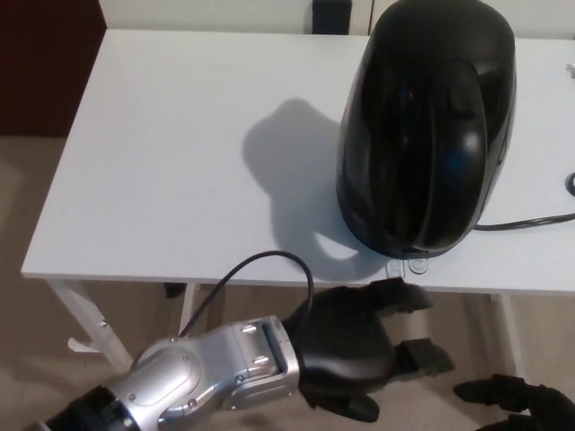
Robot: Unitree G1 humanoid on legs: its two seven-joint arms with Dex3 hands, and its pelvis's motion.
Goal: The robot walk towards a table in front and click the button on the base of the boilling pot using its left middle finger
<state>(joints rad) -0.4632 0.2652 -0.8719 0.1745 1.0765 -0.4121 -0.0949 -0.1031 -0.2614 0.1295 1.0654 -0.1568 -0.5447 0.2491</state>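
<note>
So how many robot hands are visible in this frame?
2. The left black hand sits at bottom centre, fingers apart, just below the white table's front edge near the glossy black boiling pot. The right black hand is partly cut off at the bottom right corner.

**A:** What does the head view show?

**B:** A white surface [162, 162] seen from above. A glossy black boiling pot [427, 126] stands at its right, near the front edge, and a black cord [530, 221] runs off to the right.

**A:** And the robot?

**B:** The left hand [359, 350], black on a silver forearm [211, 373], hangs just below the surface's front edge. Its fingers [402, 296] are apart and point toward the pot's base, holding nothing. Part of the right hand [517, 400] shows at the bottom right corner, low beside the surface.
</note>
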